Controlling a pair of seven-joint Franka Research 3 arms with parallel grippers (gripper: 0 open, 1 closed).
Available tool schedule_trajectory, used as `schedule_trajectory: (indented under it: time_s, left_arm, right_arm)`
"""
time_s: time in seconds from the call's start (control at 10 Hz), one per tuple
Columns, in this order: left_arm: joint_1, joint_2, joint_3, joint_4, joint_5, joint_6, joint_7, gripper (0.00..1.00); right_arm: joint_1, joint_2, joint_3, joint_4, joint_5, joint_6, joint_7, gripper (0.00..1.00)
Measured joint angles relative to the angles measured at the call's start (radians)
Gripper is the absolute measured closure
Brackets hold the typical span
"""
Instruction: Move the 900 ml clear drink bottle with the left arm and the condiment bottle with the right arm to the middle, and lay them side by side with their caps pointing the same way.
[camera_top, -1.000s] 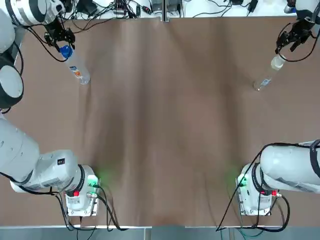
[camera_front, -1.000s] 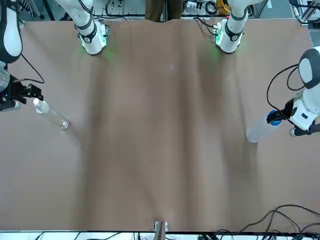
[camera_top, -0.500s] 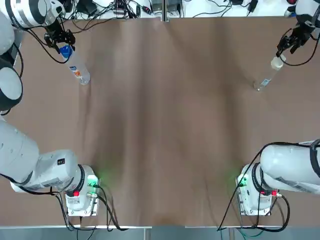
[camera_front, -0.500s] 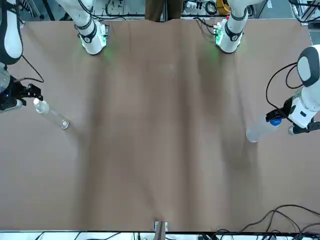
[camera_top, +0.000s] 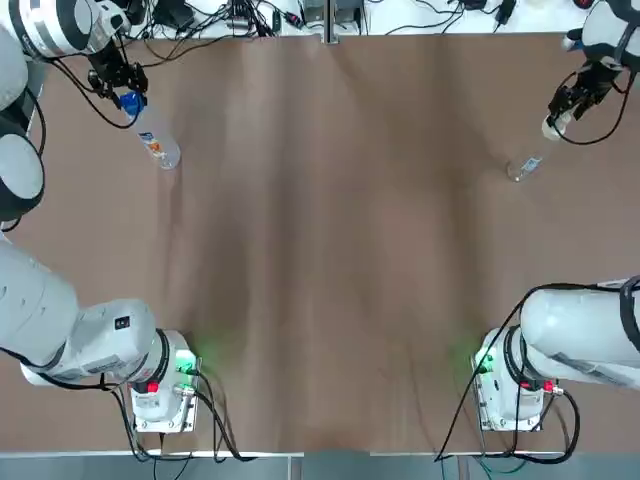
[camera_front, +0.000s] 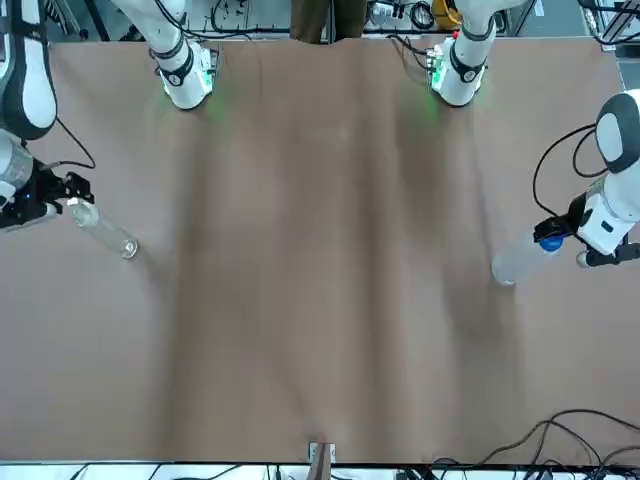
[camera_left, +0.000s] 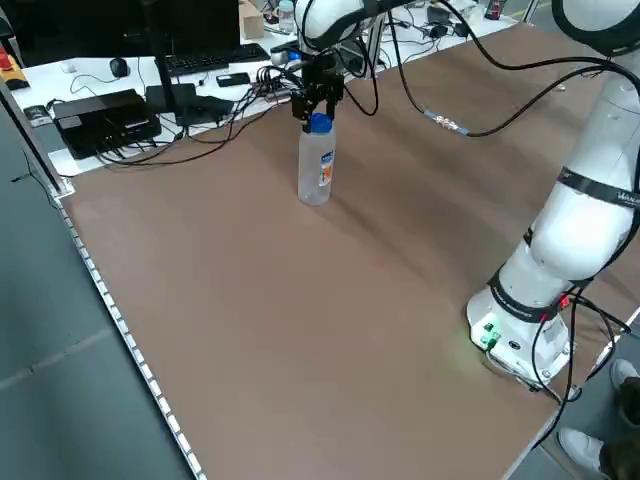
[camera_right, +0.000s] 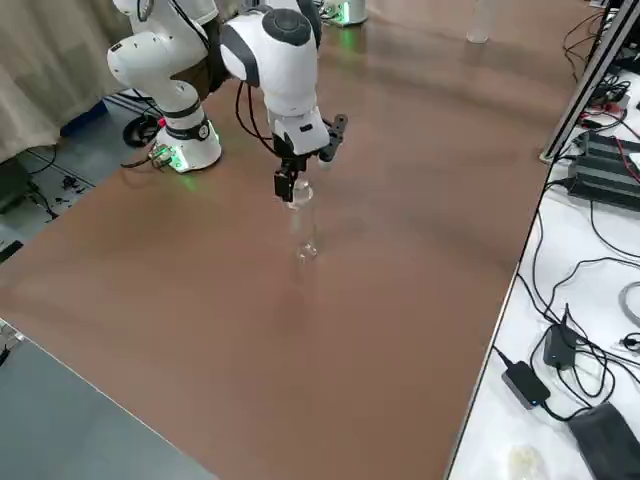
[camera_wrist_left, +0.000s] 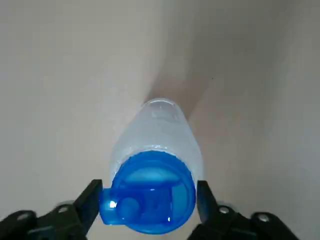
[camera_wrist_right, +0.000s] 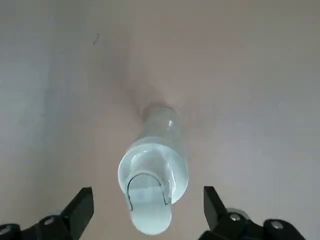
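Brown table (camera_top: 320, 250), cluttered white desk (camera_right: 600, 360), grey floor (camera_left: 60, 400)

Brown surface (camera_top: 330, 250), clear drink bottle (camera_top: 153, 138) w/ blue cap upright nr far left corner, slim condiment bottle (camera_top: 529, 160) upright nr far right corner, left arm base (camera_top: 160, 392) & right arm base (camera_top: 510, 388) at near edge.

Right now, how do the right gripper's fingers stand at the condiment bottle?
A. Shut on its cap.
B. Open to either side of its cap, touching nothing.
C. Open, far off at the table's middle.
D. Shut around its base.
B: in the right wrist view the right gripper has its fingers spread either side of the upright condiment bottle, with a clear gap to its cap.
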Motion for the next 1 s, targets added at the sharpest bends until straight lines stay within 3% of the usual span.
schedule_trajectory:
  time_s: [0.2,0.5,0.6,0.7,1.0]
  left_arm:
    - [0.0,-0.001,0.0,0.0,0.001,0.0,0.0,0.29]
    - [0.001,-0.001,0.0,-0.001,0.001,0.002,-0.002,0.29]
    - [0.001,-0.003,0.0,0.0,0.001,0.002,-0.014,0.29]
    - [0.0,-0.008,-0.005,0.001,0.001,0.002,-0.039,0.29]
    - [-0.003,-0.037,-0.106,0.021,-0.004,-0.016,-0.258,0.29]
  right_arm:
    - [0.0,0.009,0.001,0.0,0.0,0.014,-0.001,0.05]
    - [0.0,0.009,0.002,0.0,0.0,0.016,-0.003,0.12]
    - [0.0,0.009,0.002,0.0,0.0,0.016,-0.003,0.22]
    - [0.0,0.009,0.002,0.0,0.0,0.016,-0.004,0.39]
    - [0.0,0.009,0.002,0.0,0.0,0.016,-0.004,0.57]
